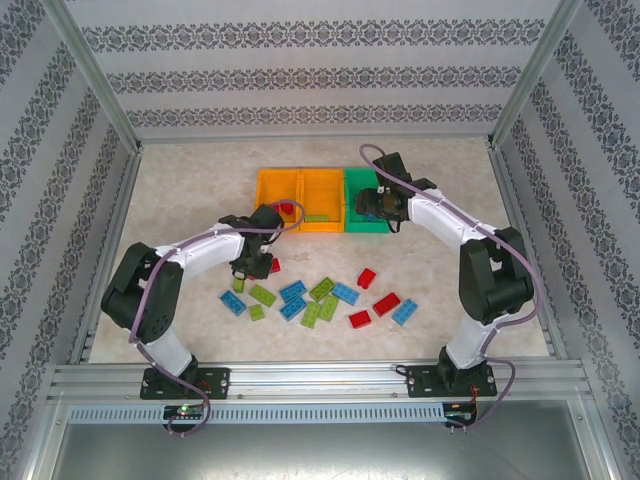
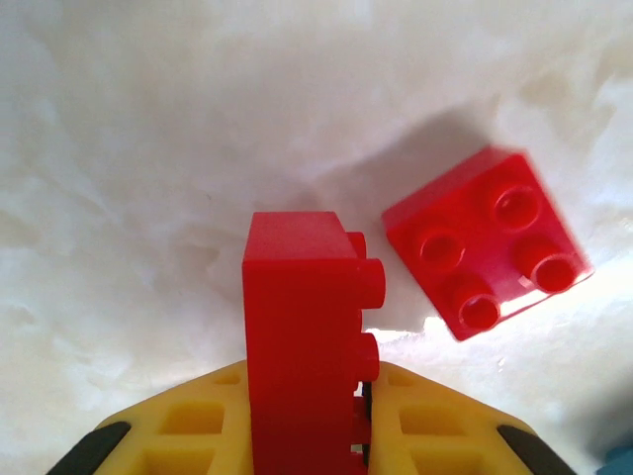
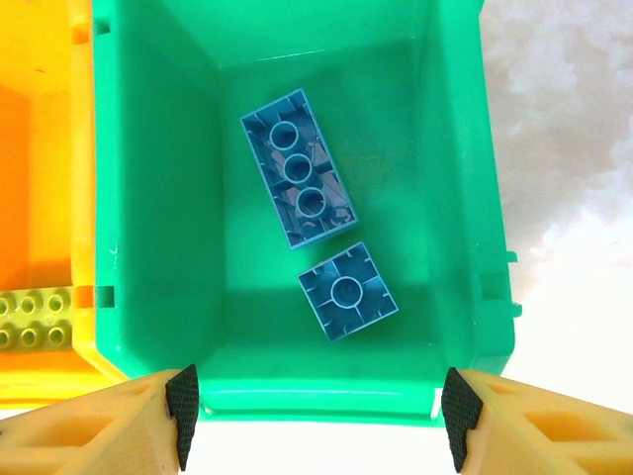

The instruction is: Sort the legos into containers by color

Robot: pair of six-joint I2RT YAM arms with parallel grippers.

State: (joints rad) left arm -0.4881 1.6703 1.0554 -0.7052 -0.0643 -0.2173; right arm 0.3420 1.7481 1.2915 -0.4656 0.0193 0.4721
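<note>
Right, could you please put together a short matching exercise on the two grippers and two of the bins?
Things:
1. left gripper
2. right gripper
3. green bin
4. middle orange bin

States:
A. holds a lime lego
B. shut on a red lego
C. holds two blue legos
D. open, over the green bin

Pairs: 1-B, 2-D, 3-C, 4-A

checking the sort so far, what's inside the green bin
On the green bin's floor lie a long blue brick and a square blue brick, both upside down, nothing else. In the top view the right arm covers most of it.
</note>
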